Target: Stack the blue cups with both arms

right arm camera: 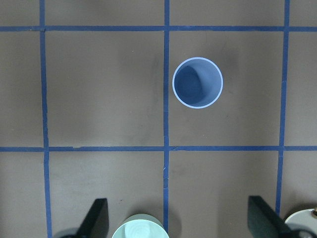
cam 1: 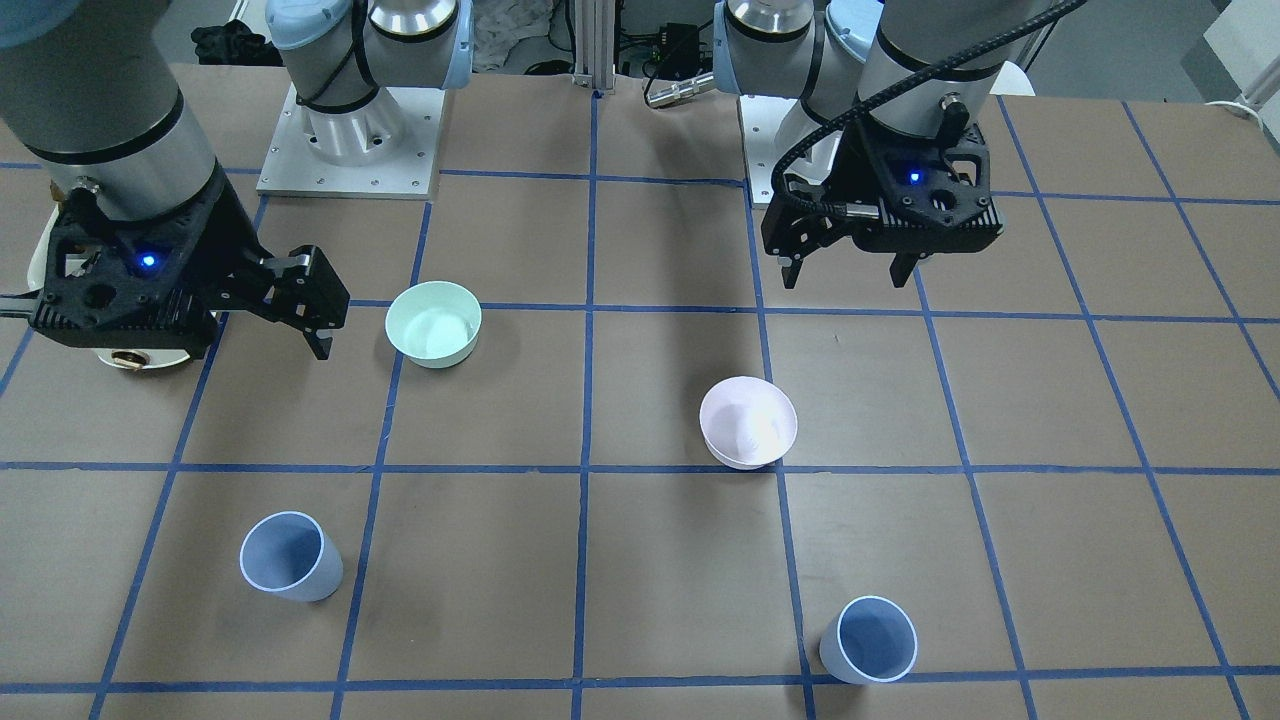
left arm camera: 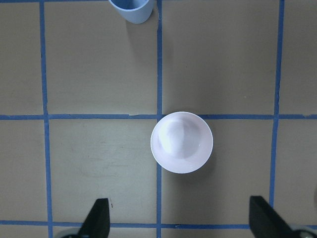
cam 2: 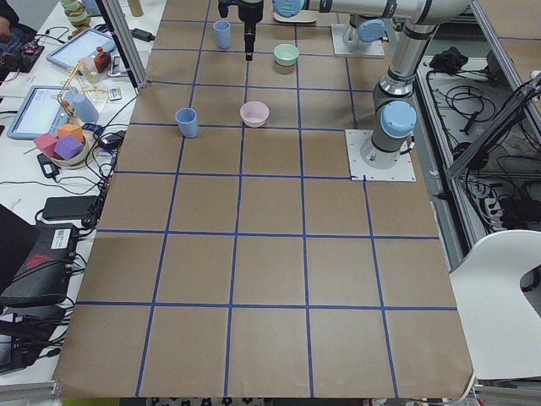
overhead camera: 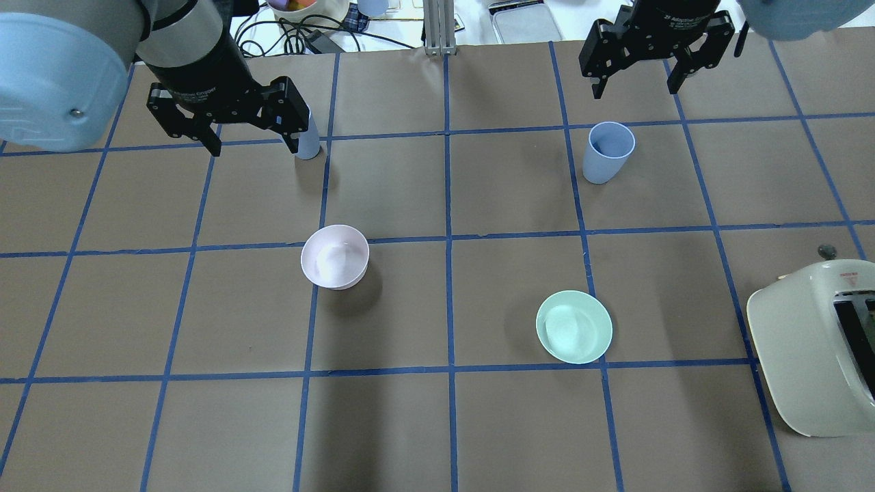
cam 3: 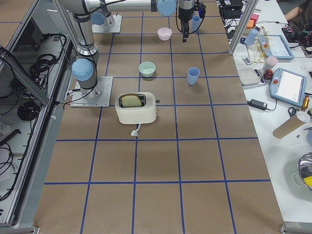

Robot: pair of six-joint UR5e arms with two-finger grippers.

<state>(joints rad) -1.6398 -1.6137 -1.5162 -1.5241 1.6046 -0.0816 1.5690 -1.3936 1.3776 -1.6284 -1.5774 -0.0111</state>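
Altogether there are two blue cups [overhead camera: 608, 152], two bowls and one toaster [overhead camera: 813, 355]. The left pincer [overhead camera: 255, 147] and the right pincer [overhead camera: 634, 89] both hang spread wide and empty above the bench [overhead camera: 437, 424]. One cup [right arm camera: 197, 82] stands upright ahead of the right pincer, with the mint bowl [right arm camera: 138, 228] nearly beneath it. The other cup [left arm camera: 130, 10] stands farther ahead of the left pincer, the pink bowl [left arm camera: 182, 142] between them. The bench is brown, gridded with blue tape [overhead camera: 448, 205]. A white side table [cam 3: 278, 114] carries tablets [cam 3: 291, 87].
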